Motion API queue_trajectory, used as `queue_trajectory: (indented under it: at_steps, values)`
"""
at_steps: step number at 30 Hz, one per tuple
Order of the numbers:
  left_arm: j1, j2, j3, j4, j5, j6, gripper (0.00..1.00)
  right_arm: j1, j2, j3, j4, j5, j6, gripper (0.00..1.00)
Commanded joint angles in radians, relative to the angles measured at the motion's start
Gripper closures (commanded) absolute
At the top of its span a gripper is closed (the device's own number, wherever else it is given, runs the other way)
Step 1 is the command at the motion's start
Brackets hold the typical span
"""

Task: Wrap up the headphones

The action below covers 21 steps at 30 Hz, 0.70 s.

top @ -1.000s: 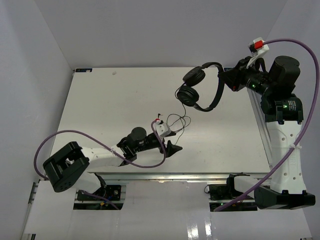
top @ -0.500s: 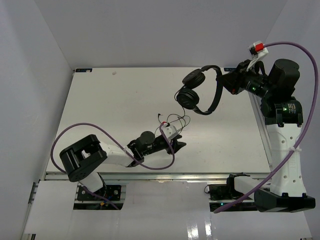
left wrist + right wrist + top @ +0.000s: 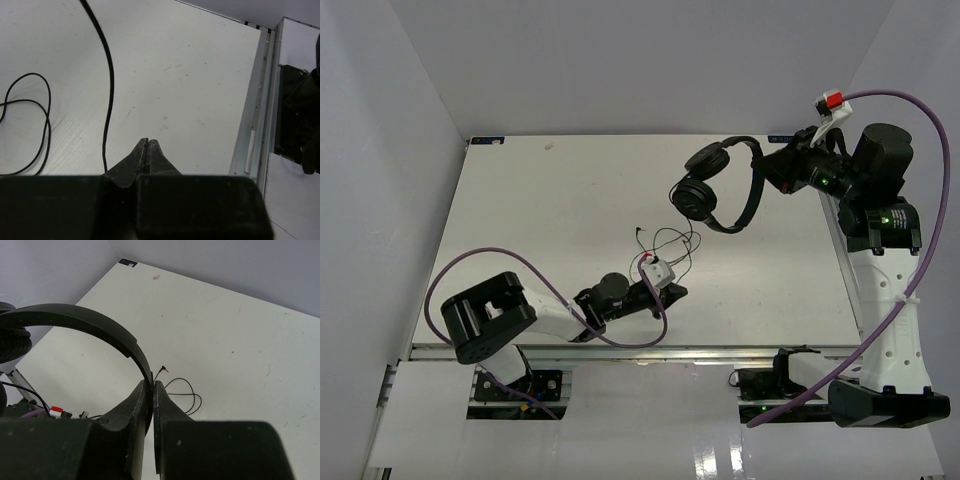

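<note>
The black headphones (image 3: 698, 197) hang above the table's far right, both ear cups to the left. My right gripper (image 3: 767, 180) is shut on the headband (image 3: 90, 325), which is pinched between its fingertips (image 3: 152, 382). The thin cord (image 3: 670, 240) drops from a cup and lies in loose loops (image 3: 192, 397) on the table, with the plug (image 3: 164, 369) at its end. My left gripper (image 3: 675, 290) is low near the front edge, just below those loops. Its jaws (image 3: 147, 141) are shut. The cord (image 3: 109, 75) runs beside its left finger and vanishes behind it. Nothing shows between the tips.
The white table (image 3: 540, 220) is boxed in by white walls at the back and sides. A metal rail (image 3: 250, 135) edges the table to the right of my left gripper. A purple cable (image 3: 510, 265) loops over the left arm.
My left gripper was open a second ago and has shut, shifting a little right and toward the front edge. The right arm and the headphones have drifted slightly toward the front edge.
</note>
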Motion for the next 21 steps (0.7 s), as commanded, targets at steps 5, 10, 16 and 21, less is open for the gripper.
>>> queue_trajectory:
  at_steps: [5, 10, 16, 21]
  values:
    - [-0.154, -0.195, -0.09, -0.037, -0.083, -0.006, 1.0, -0.005, -0.019, -0.042, 0.059, 0.047, 0.01, 0.92]
    - [-0.168, -0.266, -0.161, -0.064, -0.353, -0.011, 0.32, -0.005, -0.032, -0.056, 0.08, 0.006, 0.028, 0.92]
    - [-0.126, -0.171, -0.079, -0.093, -0.454, 0.063, 0.13, -0.005, -0.061, -0.055, 0.094, -0.059, 0.041, 0.92]
    - [-0.074, -0.026, 0.036, -0.093, -0.412, 0.062, 0.13, -0.006, -0.087, -0.059, 0.105, -0.103, 0.077, 0.92]
